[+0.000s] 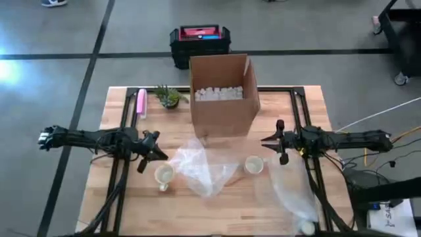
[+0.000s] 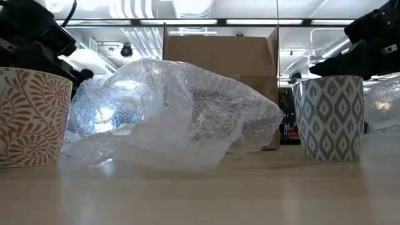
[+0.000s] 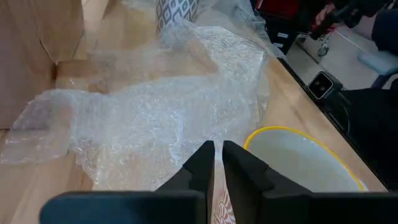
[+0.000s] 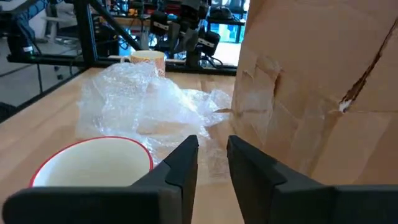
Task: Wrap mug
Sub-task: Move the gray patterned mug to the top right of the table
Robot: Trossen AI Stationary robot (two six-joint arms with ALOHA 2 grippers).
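Two mugs stand upright on the wooden table. One has an orange leaf pattern [image 1: 163,174] [image 2: 31,115] and a yellow rim [image 3: 298,162]. The other has a grey diamond pattern [image 1: 254,164] [image 2: 329,115] and a red rim [image 4: 93,162]. A crumpled sheet of bubble wrap [image 1: 205,164] [image 2: 175,112] lies between them. My left gripper [image 1: 158,155] [image 3: 217,155] hovers just left of the orange mug, its fingers shut and holding nothing. My right gripper [image 1: 265,141] [image 4: 213,155] hovers right of the grey mug, its fingers shut but for a narrow slit.
An open cardboard box [image 1: 222,92] holding white packing pieces stands at the table's far middle. A small plant [image 1: 170,97] and a pink object [image 1: 141,102] lie far left. A second clear sheet [image 1: 293,191] lies near right. A black crate [image 1: 200,43] sits on the floor beyond.
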